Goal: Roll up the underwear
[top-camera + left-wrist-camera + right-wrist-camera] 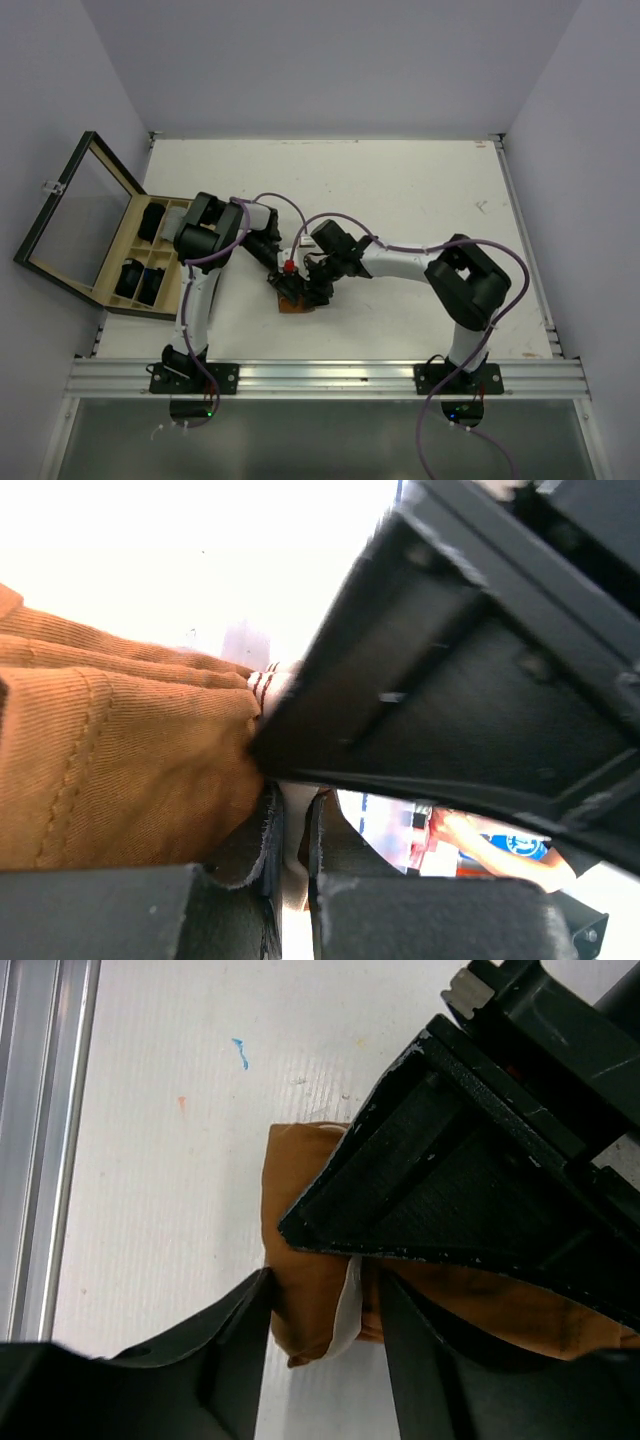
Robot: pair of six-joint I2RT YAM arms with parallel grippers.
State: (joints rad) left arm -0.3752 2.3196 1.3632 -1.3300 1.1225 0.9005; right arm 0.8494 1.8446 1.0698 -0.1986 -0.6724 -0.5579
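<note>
The orange-brown underwear [297, 306] lies bunched near the table's front middle, with both grippers meeting over it. My left gripper [289, 288] is shut on a white strip of that garment, which shows pinched between its pads in the left wrist view [292, 850], the ribbed orange cloth [120, 750] bulging to the left. My right gripper [316, 292] straddles the folded end of the cloth [310, 1290]; both fingers are closing on it [325, 1330]. Black underwear [152, 221] sits in compartments of the wooden box.
The compartmented wooden box [113, 255] stands at the table's left edge, its glass lid [75, 215] open outward. More black cloth [140, 281] fills its near compartments. An aluminium rail [330, 375] runs along the front edge. The white table [420, 190] stretches behind.
</note>
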